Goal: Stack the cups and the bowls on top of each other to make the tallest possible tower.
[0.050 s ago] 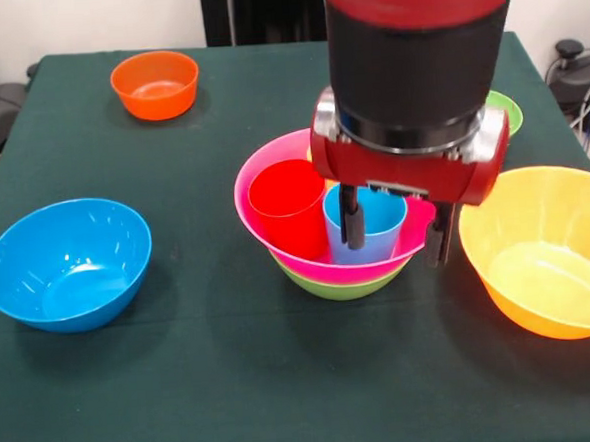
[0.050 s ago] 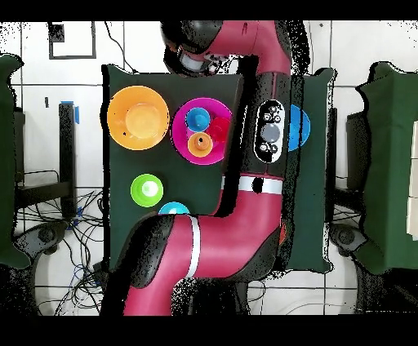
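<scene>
The tower [image 1: 328,241] stands in the middle of the tabletop [image 1: 235,385]: a pink bowl [image 1: 262,178] nested in a green bowl [image 1: 341,286], probably as a wide base; inside stand a red cup [image 1: 287,206] and a light blue cup [image 1: 373,226]; the end effector [image 1: 395,225] hangs released, both fingers outside the blue cup; no writing is readable.

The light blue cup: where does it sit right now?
In the front view the light blue cup stands in the pink bowl near table centre, right of the red cup, under the gripper.
</scene>
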{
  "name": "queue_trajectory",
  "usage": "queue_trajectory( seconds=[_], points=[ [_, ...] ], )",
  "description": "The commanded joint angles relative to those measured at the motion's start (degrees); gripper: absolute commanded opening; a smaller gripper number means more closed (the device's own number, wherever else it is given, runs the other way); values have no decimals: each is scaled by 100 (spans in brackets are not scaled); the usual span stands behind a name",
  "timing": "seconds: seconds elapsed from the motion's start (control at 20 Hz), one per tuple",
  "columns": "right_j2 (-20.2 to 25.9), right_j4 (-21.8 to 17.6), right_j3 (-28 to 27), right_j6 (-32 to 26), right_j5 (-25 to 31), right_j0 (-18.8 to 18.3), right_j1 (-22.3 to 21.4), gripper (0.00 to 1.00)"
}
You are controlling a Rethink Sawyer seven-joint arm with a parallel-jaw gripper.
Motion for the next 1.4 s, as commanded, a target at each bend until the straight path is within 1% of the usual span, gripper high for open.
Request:
queue_trajectory(
  seconds=[0.05, 0.2, 0.35, 0.5, 0.95, 1.15, 1.3, 1.4],
  points=[
    [131, -77, 842, -950, -324, 50, -80, 100],
    [150, -53, 794, -719, -469, 77, -22, 100],
    [124, -15, 756, -298, -643, 118, 13, 100],
    [67, 41, 777, -48, -754, 169, 23, 100],
    [-54, 228, 842, 348, -940, 284, 62, 100],
    [-101, 290, 828, 528, -902, 337, 80, 100],
    [-160, 350, 936, 623, -971, 377, 37, 100],
    [-258, 394, 1125, 751, -1141, 426, -47, 100]
  ],
)
